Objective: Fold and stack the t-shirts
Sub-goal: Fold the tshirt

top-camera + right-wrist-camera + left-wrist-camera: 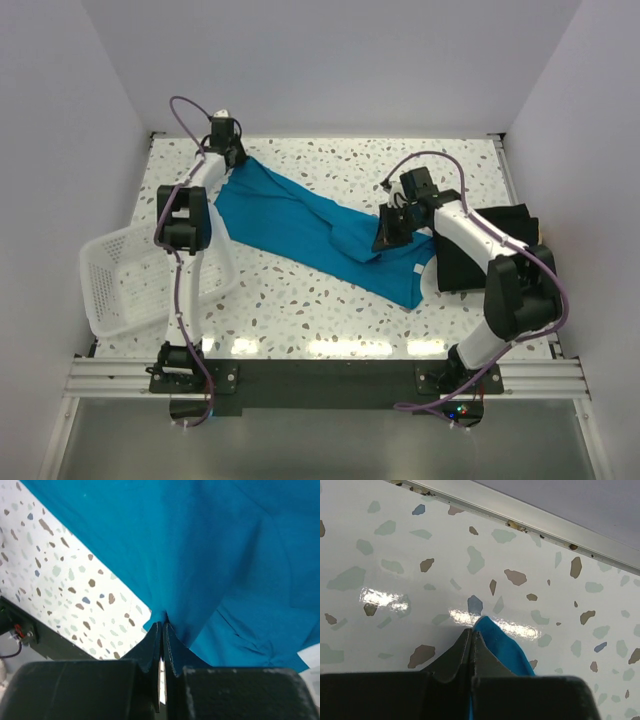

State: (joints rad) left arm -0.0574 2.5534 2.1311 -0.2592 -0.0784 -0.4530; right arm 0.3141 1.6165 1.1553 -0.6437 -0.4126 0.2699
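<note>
Near L: white mesh basket at the table edge; near R: black t-shirt lying on the table. Mid-table, right gripper, jaws closed, pinches a fold of the teal t-shirt (stretched diagonally, near end just beside the black one). At the far-L corner, left gripper, jaws closed, pinches that shirt's tip.

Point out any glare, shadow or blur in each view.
Top external: glare patches along the near edge of the table. Left wrist: two bright glare streaks on the table, left fingers dark. Right wrist: no glare, teal t-shirt evenly lit, right fingers dark.
</note>
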